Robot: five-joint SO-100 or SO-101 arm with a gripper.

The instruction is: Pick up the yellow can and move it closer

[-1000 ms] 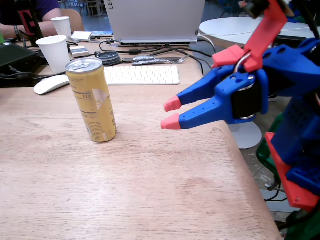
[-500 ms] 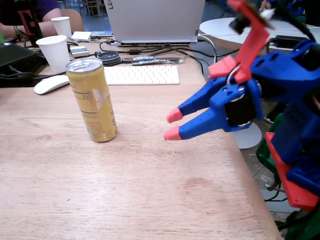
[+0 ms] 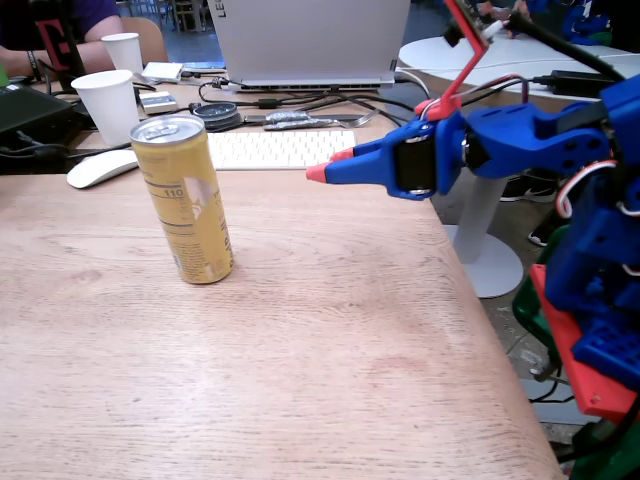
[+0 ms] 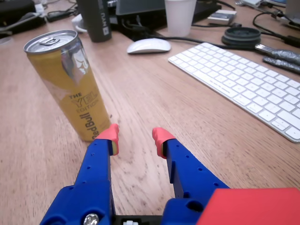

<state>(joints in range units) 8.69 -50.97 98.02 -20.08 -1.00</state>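
Yellow can, fixed view: the yellow can stands upright on the wooden table, in the left half of the picture, with its silver top showing and "110" printed on its side.
End effector, fixed view: the blue end effector with red tips reaches in from the right, held above the table and pointing left toward the can. From this side the fingers overlap, so the gap between them cannot be judged here.
Can against end effector, fixed view: the can is to the left of the tips, apart from them, with bare table between.
Behind the can, fixed view: a white paper cup and a white mouse sit just behind it; a white keyboard lies further right, and a laptop stands behind that.
Yellow can, wrist view: the can stands in the upper left on the table and looks tilted.
End effector, wrist view: the end effector comes in from the bottom edge, its two red-tipped fingers parted a moderate way with nothing between them.
Can against end effector, wrist view: the can lies ahead and left of the opening, not within it; the left fingertip appears just beside the can's base, and whether they touch cannot be told.
Other things, wrist view: the mouse, cup and keyboard lie beyond, to the right.
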